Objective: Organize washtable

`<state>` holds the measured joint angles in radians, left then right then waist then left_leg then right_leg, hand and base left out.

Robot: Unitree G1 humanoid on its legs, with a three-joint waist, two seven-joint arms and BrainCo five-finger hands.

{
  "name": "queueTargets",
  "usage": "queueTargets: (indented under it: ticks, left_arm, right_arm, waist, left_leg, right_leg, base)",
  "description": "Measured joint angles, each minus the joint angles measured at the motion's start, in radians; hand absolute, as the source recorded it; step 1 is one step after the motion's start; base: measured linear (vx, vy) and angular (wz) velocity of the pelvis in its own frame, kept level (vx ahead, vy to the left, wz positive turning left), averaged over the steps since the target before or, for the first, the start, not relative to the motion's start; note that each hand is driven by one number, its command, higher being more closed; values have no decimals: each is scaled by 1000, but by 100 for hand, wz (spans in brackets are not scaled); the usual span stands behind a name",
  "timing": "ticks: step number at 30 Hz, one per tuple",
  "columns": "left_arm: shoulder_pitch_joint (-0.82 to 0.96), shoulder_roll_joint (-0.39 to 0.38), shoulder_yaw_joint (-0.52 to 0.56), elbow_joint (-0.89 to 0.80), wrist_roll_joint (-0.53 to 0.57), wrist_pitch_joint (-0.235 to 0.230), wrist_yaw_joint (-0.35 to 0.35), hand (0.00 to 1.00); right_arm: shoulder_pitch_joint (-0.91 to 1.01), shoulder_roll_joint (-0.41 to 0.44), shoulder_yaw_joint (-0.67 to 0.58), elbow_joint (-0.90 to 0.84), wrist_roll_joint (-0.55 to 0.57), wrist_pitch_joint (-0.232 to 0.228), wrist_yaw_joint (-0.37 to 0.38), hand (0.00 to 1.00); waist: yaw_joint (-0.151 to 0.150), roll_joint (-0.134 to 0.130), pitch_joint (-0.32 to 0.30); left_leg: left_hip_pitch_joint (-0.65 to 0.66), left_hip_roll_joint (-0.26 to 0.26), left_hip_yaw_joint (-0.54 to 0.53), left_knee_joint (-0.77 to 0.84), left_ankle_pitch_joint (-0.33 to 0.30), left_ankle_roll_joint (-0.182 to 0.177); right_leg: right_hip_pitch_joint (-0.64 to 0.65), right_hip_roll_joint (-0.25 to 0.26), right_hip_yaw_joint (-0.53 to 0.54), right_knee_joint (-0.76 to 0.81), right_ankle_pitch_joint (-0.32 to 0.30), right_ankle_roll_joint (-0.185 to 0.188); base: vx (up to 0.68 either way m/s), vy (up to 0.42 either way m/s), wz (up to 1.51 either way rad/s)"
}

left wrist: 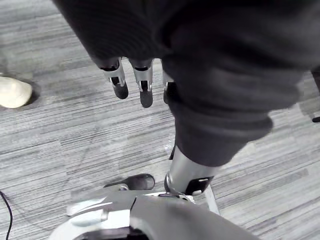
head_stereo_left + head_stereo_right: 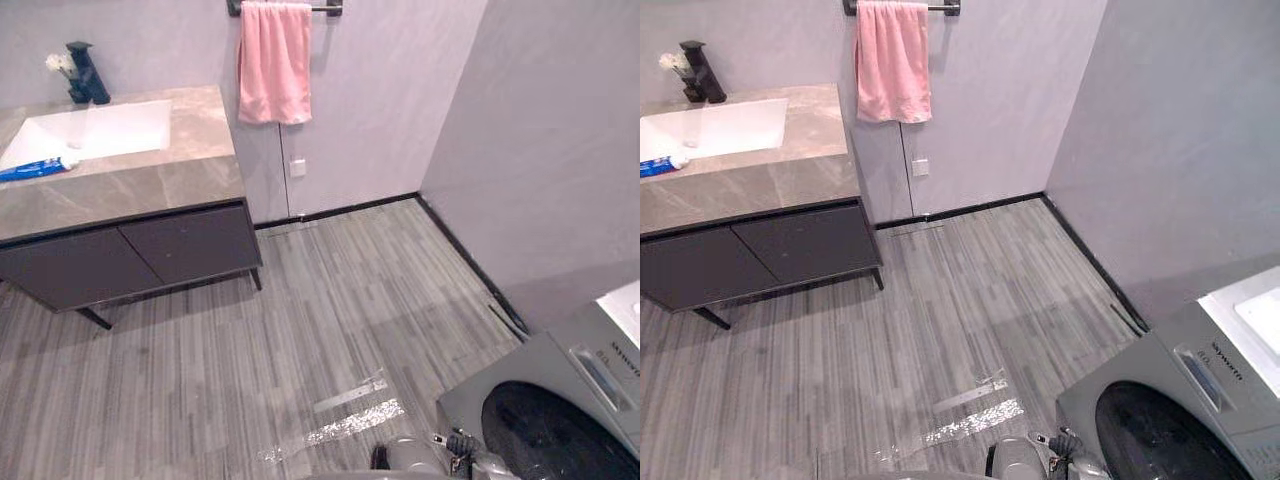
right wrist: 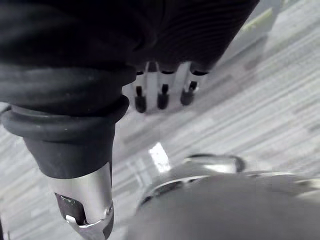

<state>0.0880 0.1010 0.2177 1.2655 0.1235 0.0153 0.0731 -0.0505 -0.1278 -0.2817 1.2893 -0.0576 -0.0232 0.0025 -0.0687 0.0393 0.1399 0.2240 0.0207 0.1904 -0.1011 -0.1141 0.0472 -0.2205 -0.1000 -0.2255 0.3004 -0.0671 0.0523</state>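
Washtable (image 2: 150,185) stands at far left against wall: grey marble-look top, dark flat cabinet fronts. White rectangular sink (image 2: 100,130) sunk in top. Blue tube (image 2: 35,169) lies at sink's front edge, black faucet (image 2: 85,75) behind. Left hand (image 1: 144,82) and right hand (image 3: 162,92): fingers straight, loose, empty, above striped grey floor (image 2: 330,300). Pink towel (image 2: 274,65) hangs beside washtable.

Soft even light; glare on floor (image 2: 345,425).

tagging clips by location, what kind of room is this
Most likely a home bathroom that doubles as a laundry room: a stone-topped vanity with an inset white sink, a pink towel hanging from a wall rail, and a front-loading washing machine.
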Motion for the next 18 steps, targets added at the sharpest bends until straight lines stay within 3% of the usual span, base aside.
queueTargets:
  ticks: [1, 2, 4, 5, 7, 8, 9, 10, 11, 13, 15, 18]
  left_arm:
    - [-4, -1, 41, -1, 0, 0, 0, 0]
    - [-9, -1, 103, -3, 0, 0, 0, 0]
    - [-11, -12, 190, -12, 0, 1, 1, 0]
    - [6, -34, 249, -45, -5, 1, 2, 0]
    - [30, -58, 309, -92, -14, -2, 2, 0]
    - [44, -65, 361, -99, -23, -3, 3, 0]
    - [42, -66, 378, -100, -27, -3, 4, 0]
    - [44, -67, 387, -98, -33, -1, 6, 0]
    - [46, -82, 374, -87, -36, 0, 5, 0]
    - [43, -86, 348, -86, -50, -2, 12, 0]
    - [42, -74, 296, -87, -61, -5, 19, 0]
    - [35, -60, 221, -90, -74, -23, 14, 0]
  right_arm:
    - [3, 4, -18, 3, -1, 2, 0, 0]
    - [6, 15, -31, 7, 1, 3, 0, 0]
    - [30, 23, -31, 1, 4, 7, 0, 0]
    - [55, 18, -12, -4, 8, 16, 0, 0]
    - [75, 12, -10, -10, 8, 27, 0, 0]
    - [91, 0, -15, -16, 8, 29, 1, 0]
    - [91, 0, -18, -10, 7, 30, -2, 0]
    - [79, -1, -18, 2, 8, 28, -1, 0]
    - [58, -7, 0, 3, 7, 26, 0, 0]
    - [27, -23, 28, 14, 7, 25, 1, 0]
    - [7, -13, 24, 27, 7, 26, 0, 0]
    - [-3, -5, -1, 29, 7, 25, 0, 0]
  waist:
    - [-2, -14, 5]
    - [-5, -33, 12]
    - [-6, -42, 17]
    - [-10, -36, 15]
    - [-34, -18, 1]
    - [-27, -7, -21]
    - [-24, -4, -23]
    - [-16, -2, -24]
    - [14, -7, -14]
    - [37, 3, 18]
    - [38, -20, 38]
    - [58, -25, 43]
  left_leg:
    - [2, 0, 0, 5, -8, -23]
    - [12, -5, 3, 6, -23, -46]
    - [49, -1, 8, 6, -53, -86]
    - [84, 18, 14, 6, -90, -119]
    - [100, 65, 3, 40, -146, -135]
    - [78, 125, -8, 172, -191, -161]
    - [34, 146, -5, 281, -196, -167]
    - [-56, 177, -1, 489, -169, -148]
    - [-173, 239, 1, 821, -125, -113]
    - [-254, 280, -8, 1066, -128, -116]
    - [-304, 269, -14, 1150, -128, -117]
    - [-387, 234, 4, 1047, -136, -131]
  right_leg:
    - [-24, -17, -35, -124, 54, 30]
    - [-51, -35, -69, -196, 87, 33]
    - [-67, -45, -90, -220, 103, 23]
    - [-68, -48, -94, -179, 107, 3]
    - [-86, -33, -104, -57, 92, -24]
    - [-82, 8, -110, 11, 101, -67]
    - [-76, 22, -110, 24, 75, -87]
    - [-58, 39, -108, 16, 47, -98]
    - [-2, 80, -78, -1, 21, -128]
    - [112, 123, -49, -39, 0, -158]
    - [249, 129, -21, -116, -2, -162]
    - [428, 132, 27, -230, -2, -162]
  base:
    - [373, -46, -11]
    - [355, -67, -9]
    - [408, -135, 5]
    - [479, -189, 20]
    - [555, -271, 42]
    - [686, -373, 31]
    - [679, -405, 4]
    - [650, -417, -50]
    - [643, -394, -66]
    - [709, -347, -70]
    - [620, -248, -34]
    - [598, -126, -39]
